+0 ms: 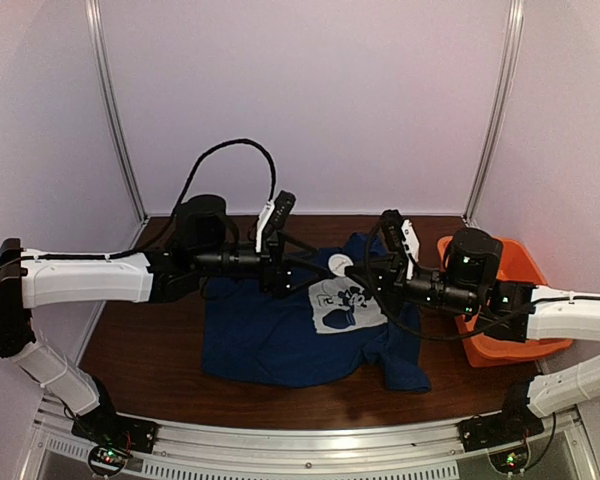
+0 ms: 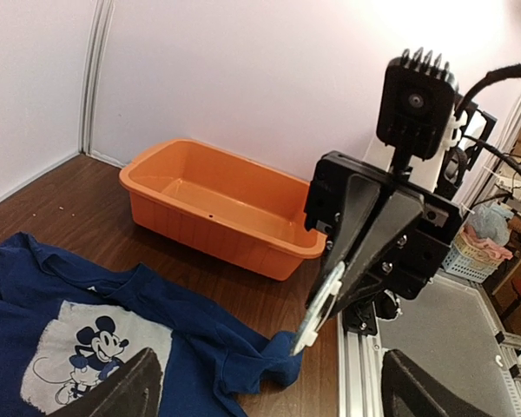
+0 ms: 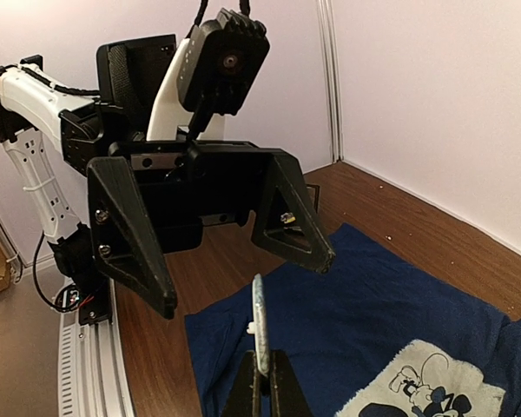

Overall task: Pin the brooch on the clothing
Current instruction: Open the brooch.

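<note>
Seeing T-shirt (image 1: pixel 270 340) spread flat mid-bench (image 1: pixel 140 350), print up: pin target. Reading left claw (image 3: pixel 243 282) as released, gaping toward right claw (image 3: pixel 261 373), probably for handover. Finding the latter clenched on brooch (image 3: pixel 259 317), edge-up above T-shirt's far edge.

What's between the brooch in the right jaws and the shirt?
Nothing visible. The small round silvery brooch, pinched in the shut right gripper, hangs above the bare navy blue T-shirt. The open left gripper faces it, not beneath it.

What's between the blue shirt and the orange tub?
Just bare brown table separates the shirt from the orange tub; the left wrist view shows it.
</note>
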Controlling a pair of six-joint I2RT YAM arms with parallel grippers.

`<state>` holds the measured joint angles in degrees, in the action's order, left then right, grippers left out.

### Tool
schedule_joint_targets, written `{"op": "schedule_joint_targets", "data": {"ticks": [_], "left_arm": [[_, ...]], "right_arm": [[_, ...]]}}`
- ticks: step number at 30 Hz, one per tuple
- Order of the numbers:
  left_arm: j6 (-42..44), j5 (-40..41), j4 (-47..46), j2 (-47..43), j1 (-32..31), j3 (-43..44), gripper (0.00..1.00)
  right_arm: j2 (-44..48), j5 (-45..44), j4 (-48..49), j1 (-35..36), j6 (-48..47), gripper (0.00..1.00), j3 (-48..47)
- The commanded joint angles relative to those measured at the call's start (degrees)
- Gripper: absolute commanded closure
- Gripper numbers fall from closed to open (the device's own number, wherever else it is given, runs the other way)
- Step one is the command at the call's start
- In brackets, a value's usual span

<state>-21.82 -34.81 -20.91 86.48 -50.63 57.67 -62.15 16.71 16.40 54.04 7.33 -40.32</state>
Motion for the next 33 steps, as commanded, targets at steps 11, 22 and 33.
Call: {"op": "schedule_joint_targets", "data": {"ticks": [11,22,33], "left_arm": [[-6.1,-6.1,-7.1,3.3,0.6,-0.1,0.24],[-8.6,-8.6,-10.6,3.6,0.9,-0.8,0.38],[-10.5,-10.0,-12.2,4.9,1.0,-0.6,0.51]], "right_arm": [[0.6,-0.5,5.8,2.4,-1.9,1.0,2.3],[0.2,-3.6,5.3,3.7,-3.8,1.0,2.4],[-0.2,-5.5,3.1,4.4,-6.0,1.0,1.4]]}}
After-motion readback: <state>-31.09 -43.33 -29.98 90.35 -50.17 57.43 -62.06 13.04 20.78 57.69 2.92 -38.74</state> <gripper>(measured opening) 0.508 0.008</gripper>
